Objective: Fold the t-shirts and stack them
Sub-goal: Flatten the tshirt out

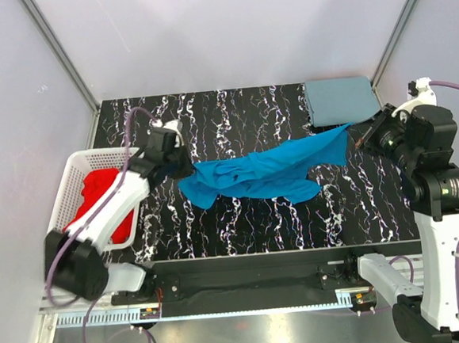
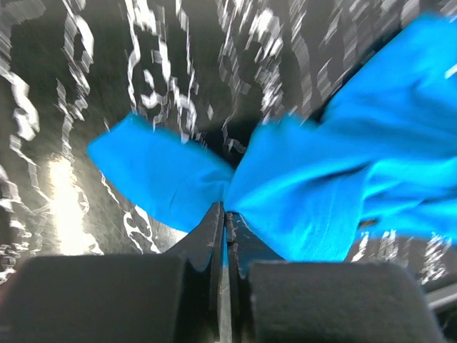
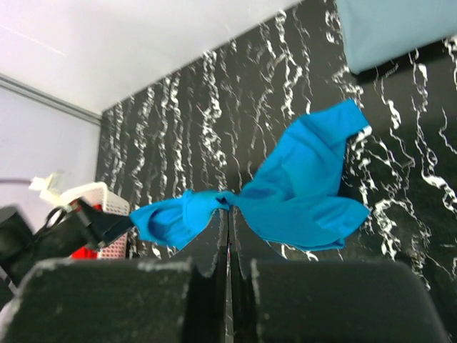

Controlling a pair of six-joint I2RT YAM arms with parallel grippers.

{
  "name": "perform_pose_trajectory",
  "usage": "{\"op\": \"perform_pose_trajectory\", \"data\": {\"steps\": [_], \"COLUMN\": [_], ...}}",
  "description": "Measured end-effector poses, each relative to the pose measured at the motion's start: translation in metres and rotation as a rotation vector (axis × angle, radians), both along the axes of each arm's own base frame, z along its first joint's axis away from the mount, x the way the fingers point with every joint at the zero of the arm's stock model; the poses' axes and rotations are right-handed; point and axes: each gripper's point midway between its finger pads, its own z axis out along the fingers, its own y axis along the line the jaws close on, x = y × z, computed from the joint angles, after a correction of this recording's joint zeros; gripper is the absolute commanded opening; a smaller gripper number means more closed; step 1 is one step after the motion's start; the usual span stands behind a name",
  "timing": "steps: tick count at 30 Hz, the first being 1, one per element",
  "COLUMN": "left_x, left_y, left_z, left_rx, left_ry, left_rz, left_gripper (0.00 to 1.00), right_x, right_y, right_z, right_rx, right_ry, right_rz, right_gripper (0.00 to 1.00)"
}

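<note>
A bright blue t-shirt [image 1: 261,173] hangs stretched above the black marbled table between my two grippers. My left gripper [image 1: 188,168] is shut on its left end; its jaws pinch the blue cloth [image 2: 285,193] in the left wrist view. My right gripper [image 1: 355,134] is shut on its right end; the cloth [image 3: 300,189] bunches at the fingertips in the right wrist view. A folded dusty grey-blue t-shirt [image 1: 340,100] lies at the table's back right corner, also in the right wrist view [image 3: 393,28]. Red t-shirts [image 1: 100,199] lie in the basket.
A white plastic lattice basket [image 1: 72,169] stands at the table's left edge, beside my left arm. White walls enclose the table at the back and sides. A black rail runs along the table's near edge [image 1: 253,269].
</note>
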Motion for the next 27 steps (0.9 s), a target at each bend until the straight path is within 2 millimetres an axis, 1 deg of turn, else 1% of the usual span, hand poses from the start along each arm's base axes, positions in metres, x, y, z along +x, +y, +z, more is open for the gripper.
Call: {"op": "perform_pose_trajectory", "data": {"steps": [1, 2, 4, 5, 6, 7, 8, 10, 11, 13, 15, 17, 18, 21, 23, 25, 27], "left_x": [0.002, 0.003, 0.008, 0.012, 0.015, 0.016, 0.016, 0.017, 0.017, 0.016, 0.013, 0.004, -0.001, -0.019, -0.026, -0.030, -0.027], "left_y": [-0.003, -0.005, -0.010, -0.013, -0.014, -0.013, -0.012, -0.010, -0.010, -0.012, -0.021, -0.040, -0.051, -0.087, -0.108, -0.129, -0.150], "left_z": [-0.016, -0.030, -0.049, -0.058, -0.063, -0.067, -0.068, -0.064, -0.061, -0.048, -0.024, 0.010, 0.027, 0.077, 0.095, 0.098, 0.096], "left_rx": [0.012, 0.023, 0.032, 0.038, 0.045, 0.050, 0.056, 0.063, 0.064, 0.058, 0.027, -0.034, -0.069, -0.173, -0.215, -0.236, -0.245], "left_ry": [0.048, 0.094, 0.157, 0.181, 0.192, 0.200, 0.201, 0.186, 0.176, 0.130, 0.047, -0.073, -0.134, -0.322, -0.396, -0.422, -0.434], "left_rz": [-0.015, -0.031, -0.054, -0.066, -0.073, -0.078, -0.080, -0.089, -0.093, -0.119, -0.164, -0.242, -0.285, -0.443, -0.537, -0.627, -0.694], "left_gripper": [0.16, 0.18, 0.25, 0.35, 0.42, 0.45, 0.51, 0.54, 0.56, 0.57, 0.59, 0.61, 0.65, 0.66, 0.68, 0.70, 0.70], "right_x": [0.001, 0.002, 0.006, 0.009, 0.011, 0.012, 0.014, 0.018, 0.019, 0.020, 0.022, 0.023, 0.023, 0.023, 0.021, 0.018, 0.015], "right_y": [0.000, 0.000, 0.000, 0.000, 0.000, 0.000, 0.000, -0.001, 0.000, 0.001, 0.009, 0.019, 0.026, 0.044, 0.054, 0.061, 0.067], "right_z": [-0.006, -0.011, -0.025, -0.032, -0.042, -0.048, -0.058, -0.075, -0.080, -0.087, -0.087, -0.085, -0.085, -0.084, -0.082, -0.080, -0.078], "right_rx": [-0.004, -0.006, -0.011, -0.013, -0.015, -0.016, -0.017, -0.019, -0.018, -0.014, 0.003, 0.030, 0.046, 0.093, 0.117, 0.138, 0.151], "right_ry": [0.018, 0.032, 0.072, 0.092, 0.118, 0.136, 0.163, 0.213, 0.227, 0.245, 0.237, 0.220, 0.214, 0.197, 0.187, 0.179, 0.173], "right_rz": [0.002, 0.003, 0.005, 0.005, 0.005, 0.004, 0.003, 0.003, 0.003, 0.013, 0.050, 0.108, 0.144, 0.254, 0.312, 0.363, 0.401], "right_gripper": [0.00, 0.00, 0.00, 0.00, 0.00, 0.00, 0.00, 0.00, 0.00, 0.00, 0.00, 0.00, 0.00, 0.00, 0.00, 0.00, 0.00]}}
